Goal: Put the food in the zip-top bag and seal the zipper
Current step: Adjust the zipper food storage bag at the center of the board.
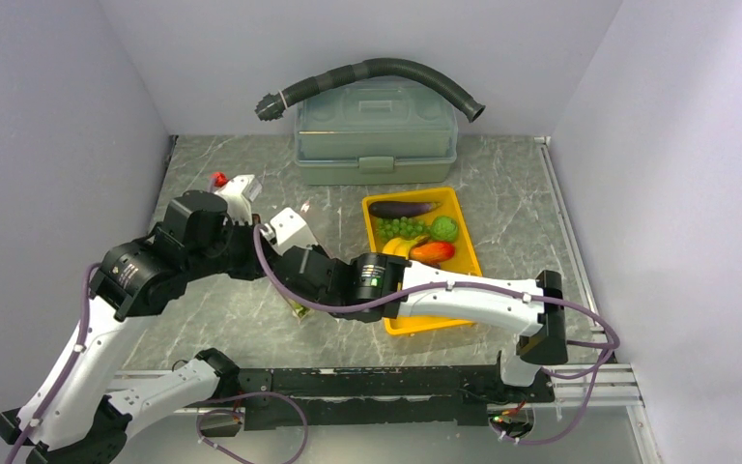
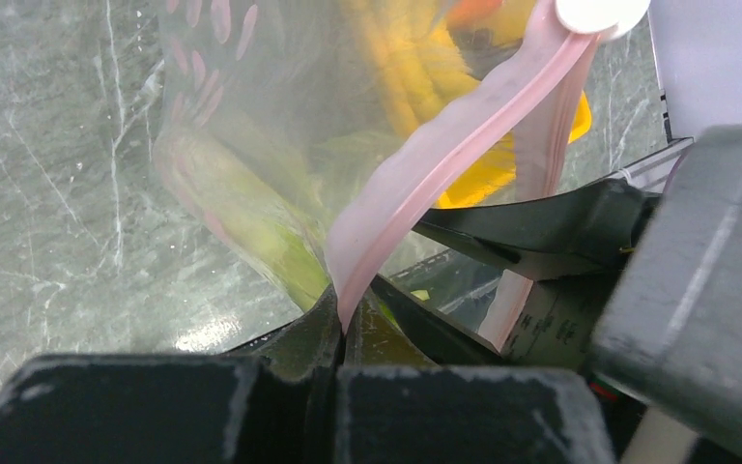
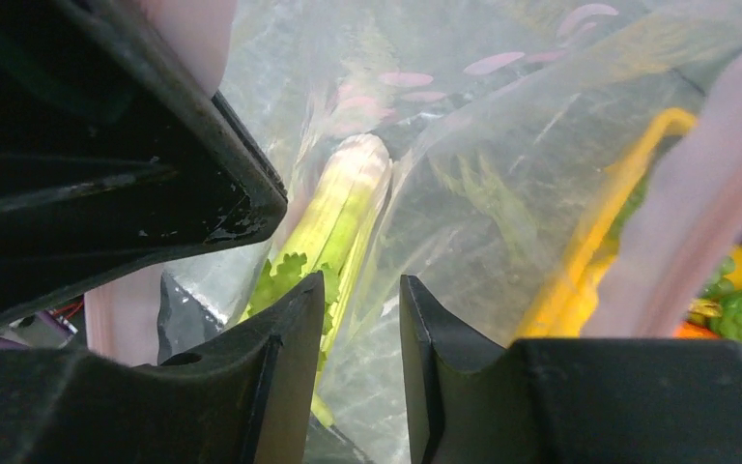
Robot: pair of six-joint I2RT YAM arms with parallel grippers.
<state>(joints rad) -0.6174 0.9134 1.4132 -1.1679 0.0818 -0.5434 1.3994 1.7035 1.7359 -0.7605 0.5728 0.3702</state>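
Note:
The zip-top bag (image 2: 280, 106), clear with pink dots, hangs between my two grippers. My left gripper (image 2: 348, 311) is shut on the zipper (image 2: 444, 145), the pink strip along the bag's mouth. My right gripper (image 3: 362, 300) is open, its fingers at the bag's mouth over the white-green leek (image 3: 340, 208), which lies inside the bag. The leek also shows in the left wrist view (image 2: 251, 217). The eggplant (image 1: 401, 208), green grapes (image 1: 396, 228), bananas (image 1: 401, 246), a red-orange piece (image 1: 433, 253) and a green piece (image 1: 443, 229) lie in the yellow tray (image 1: 471, 246).
A grey-green lidded box (image 1: 377, 130) stands at the back with a black ribbed hose (image 1: 386, 70) over it. A small red object (image 1: 218, 179) lies at the back left. Both arms cross the marble table (image 1: 512, 184) left of the tray. Walls close both sides.

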